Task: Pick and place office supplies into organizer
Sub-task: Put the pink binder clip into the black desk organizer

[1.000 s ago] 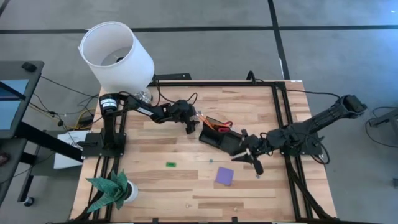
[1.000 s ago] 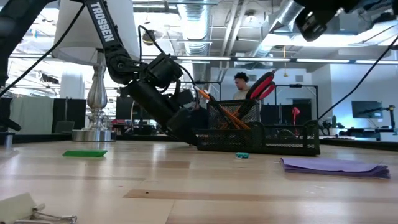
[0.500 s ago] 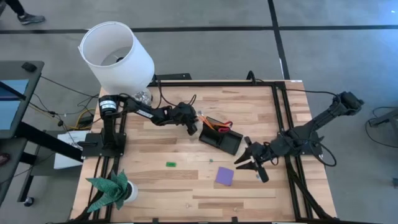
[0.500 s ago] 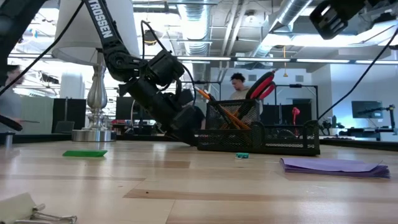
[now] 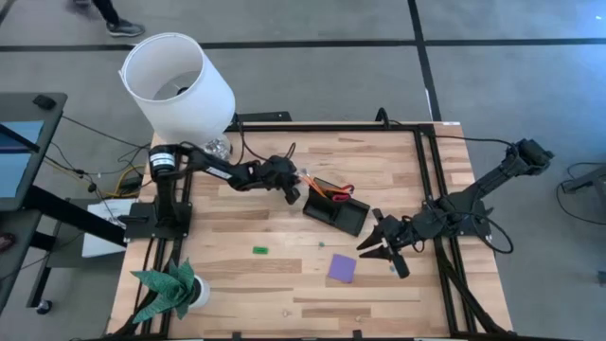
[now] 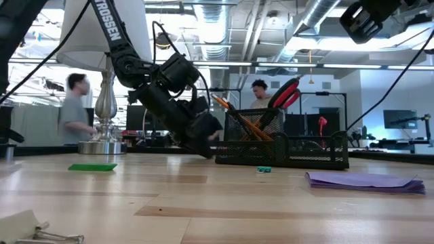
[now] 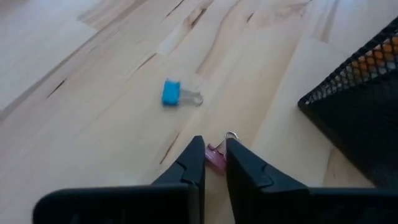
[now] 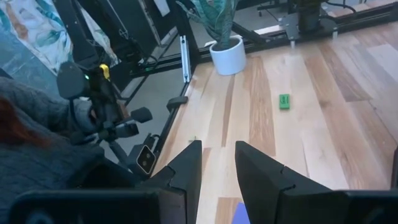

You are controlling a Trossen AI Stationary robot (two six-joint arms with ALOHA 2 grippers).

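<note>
One wooden table (image 5: 284, 294) carries everything. One white lamp (image 5: 177, 83) stands at its far left corner and one green paper plant (image 5: 170, 289) at its near left corner. Two dark arms reach in from the sides.

The left gripper (image 7: 214, 152) is low on the table just beside the organizer's left end, its fingers pinching one small pink binder clip (image 7: 217, 155); one blue clip (image 7: 171, 93) lies near it.

The right gripper (image 5: 377, 243) hovers just right of the organizer, its fingers a little apart and holding nothing.

One black mesh organizer (image 5: 336, 209) sits near the middle, holding one pair of red scissors (image 6: 287, 93) and orange pencils (image 6: 234, 115). In front of it lie one purple note pad (image 5: 342, 268) and one green piece (image 5: 260, 250).
</note>
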